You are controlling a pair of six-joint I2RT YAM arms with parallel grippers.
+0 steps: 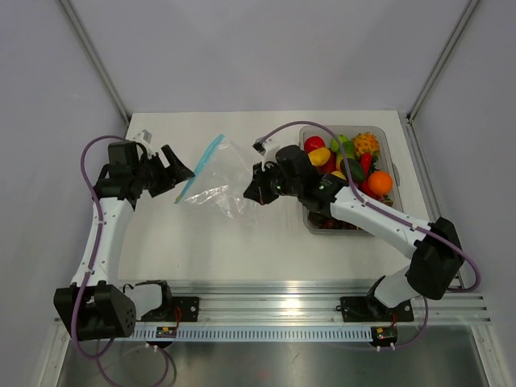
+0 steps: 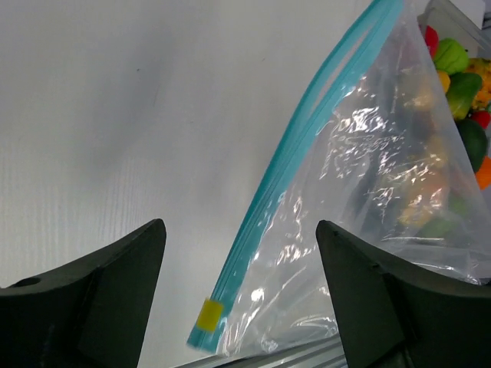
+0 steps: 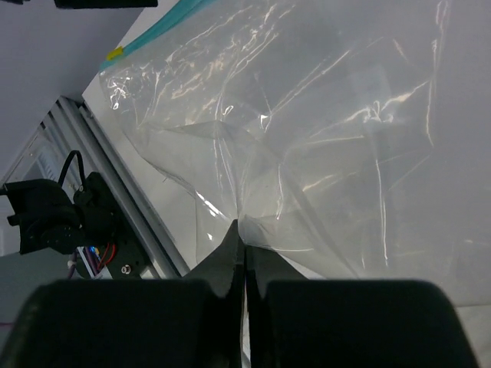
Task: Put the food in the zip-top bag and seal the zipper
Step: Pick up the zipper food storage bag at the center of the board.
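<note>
Your crinkly clear bag (image 1: 219,181) hangs over mid-table, its blue zipper (image 1: 201,165) along the 9 o'clock edge. The right gripper (image 1: 253,192), reaching from 3 o'clock, pinches the film. The left gripper (image 1: 176,165) stands spread beside the zipper. Glossy food (image 1: 348,160) fills the tub (image 1: 394,165) at 2 o'clock.

Two white-and-black YAM arms on a silver rail

The left arm (image 1: 101,234) and right arm (image 1: 379,218) have slim white link shells joined by chunky black joint housings. A purple cable (image 1: 85,161) runs along each from base to wrist. The black base blocks (image 1: 95,313) stand by black plates (image 1: 187,308) bolted to a ribbed aluminium rail (image 1: 274,310), with a small red-and-orange fitting (image 1: 384,335) near each. The left gripper (image 2: 238,230) and right gripper (image 3: 244,230) carry matte black, wedge-shaped fingers (image 2: 115,291) with rounded edges.
</note>
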